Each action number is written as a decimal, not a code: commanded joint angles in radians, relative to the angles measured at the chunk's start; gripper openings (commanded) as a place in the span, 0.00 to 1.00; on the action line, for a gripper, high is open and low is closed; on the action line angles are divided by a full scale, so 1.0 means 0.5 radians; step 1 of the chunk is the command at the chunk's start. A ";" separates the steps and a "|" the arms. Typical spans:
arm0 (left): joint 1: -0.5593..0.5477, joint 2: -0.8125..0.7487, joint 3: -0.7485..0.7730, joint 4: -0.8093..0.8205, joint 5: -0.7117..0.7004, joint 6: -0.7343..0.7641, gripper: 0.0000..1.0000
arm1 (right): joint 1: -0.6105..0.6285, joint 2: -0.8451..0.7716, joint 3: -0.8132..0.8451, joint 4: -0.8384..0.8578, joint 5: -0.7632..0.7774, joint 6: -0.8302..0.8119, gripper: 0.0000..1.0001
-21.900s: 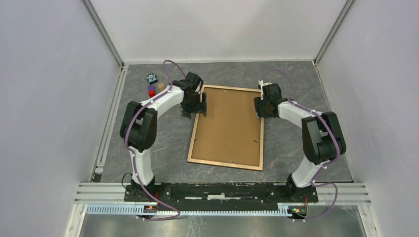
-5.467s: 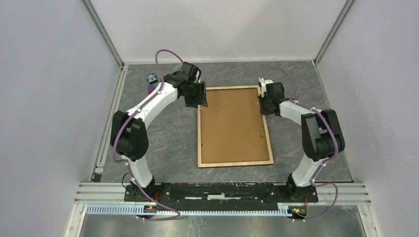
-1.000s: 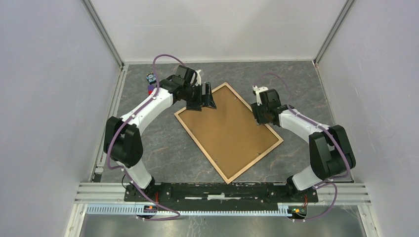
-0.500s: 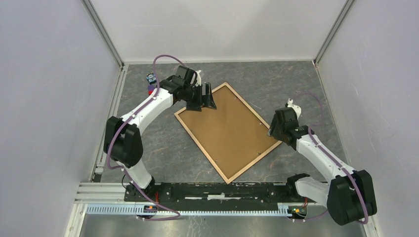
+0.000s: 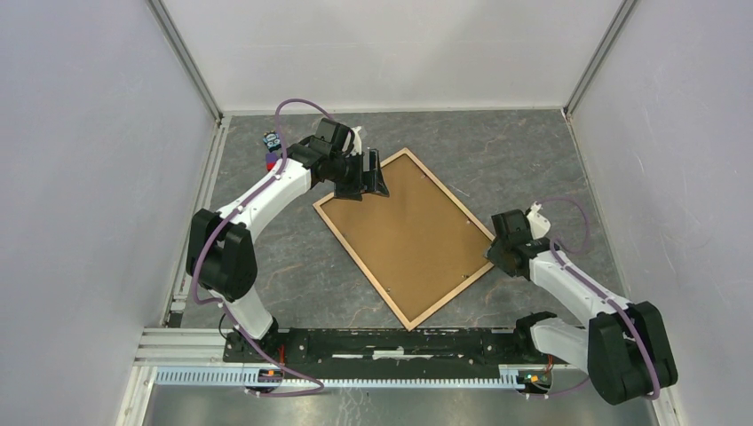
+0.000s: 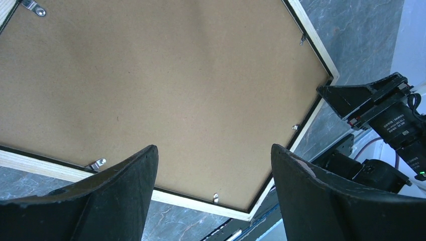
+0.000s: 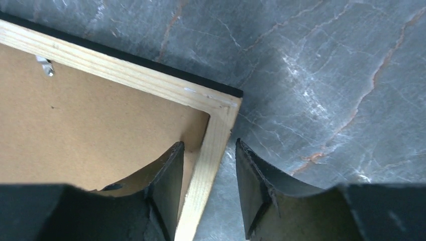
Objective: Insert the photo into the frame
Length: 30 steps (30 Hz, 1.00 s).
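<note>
My right claw [image 7: 209,149] has slid down the long side of the frame [image 7: 115,71] in the last half second and now sits at its corner in the lower right of the top view, while the frame and my left claw [image 6: 213,153] have not shifted. The right jaws stand apart, astride the pale wooden rail just short of the corner joint, with one finger over the backing board [image 6: 166,90] and the other over the grey table [image 5: 497,151]. Slivers of gap show on both sides, so nothing is clamped yet. I judge this step to be taking hold of that corner: I should close squarely across the rail and keep the inner finger from scraping the board. The one frame lies back-up and skewed in the middle of the top view, one brown board seated in it, with five small metal tabs [image 6: 95,163] countable from my left wrist. The photo I cannot see anywhere. Farther off, at the frame's upper left side, my left claw hovers with jaws wide, gripping nothing. Beyond it lies a cluster of coloured bits [image 5: 271,151], too small to count
</note>
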 commanded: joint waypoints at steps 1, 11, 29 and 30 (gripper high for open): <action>-0.011 -0.074 0.007 0.061 0.059 -0.093 0.88 | 0.003 0.104 -0.018 0.128 0.132 0.037 0.42; -0.011 -0.084 0.008 0.059 0.060 -0.093 0.88 | -0.112 0.469 0.189 0.709 0.140 -0.805 0.00; -0.011 -0.107 0.011 0.059 0.077 -0.099 0.89 | -0.122 0.970 1.029 0.486 -0.293 -1.718 0.55; -0.009 -0.113 0.009 0.061 0.073 -0.102 0.89 | -0.103 0.915 0.964 0.512 -0.329 -1.740 0.57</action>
